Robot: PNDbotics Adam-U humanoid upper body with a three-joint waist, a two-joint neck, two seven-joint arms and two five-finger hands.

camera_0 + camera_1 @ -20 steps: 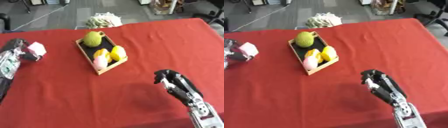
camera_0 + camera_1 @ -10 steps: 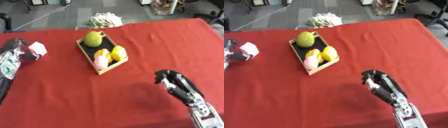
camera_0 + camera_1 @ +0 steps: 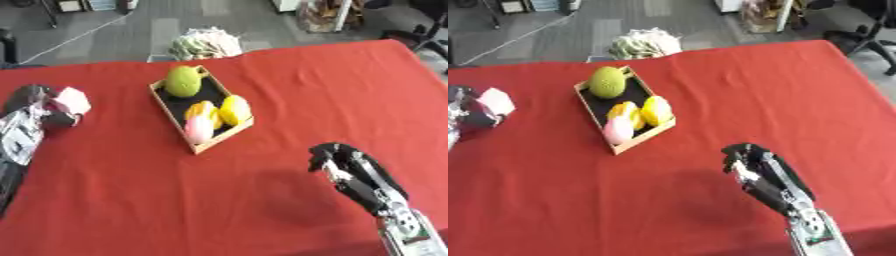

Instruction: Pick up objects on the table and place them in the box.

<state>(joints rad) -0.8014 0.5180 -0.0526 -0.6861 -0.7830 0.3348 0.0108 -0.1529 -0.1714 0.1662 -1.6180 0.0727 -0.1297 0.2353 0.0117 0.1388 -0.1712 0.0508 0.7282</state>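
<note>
A wooden box (image 3: 178, 128) with a black floor lies askew on the red table (image 3: 289, 95). It holds a green bumpy fruit (image 3: 183, 81), a yellow fruit (image 3: 234, 109), an orange-yellow piece (image 3: 203, 109) and a pink one (image 3: 199, 129). At the far left my left hand (image 3: 41, 111) is shut on a pale pink blocky object (image 3: 70, 100), held over the table's left side, well apart from the box. My right hand (image 3: 343, 161) hovers at the lower right with its fingers curled and nothing in them.
A pale bundle of cloth or bags (image 3: 205, 42) lies on the grey floor beyond the table's far edge. An office chair (image 3: 866, 30) stands at the upper right. The table's far edge runs close behind the box.
My left hand with the pink object has moved slightly down, toward the table. The right hand has stayed in place.
</note>
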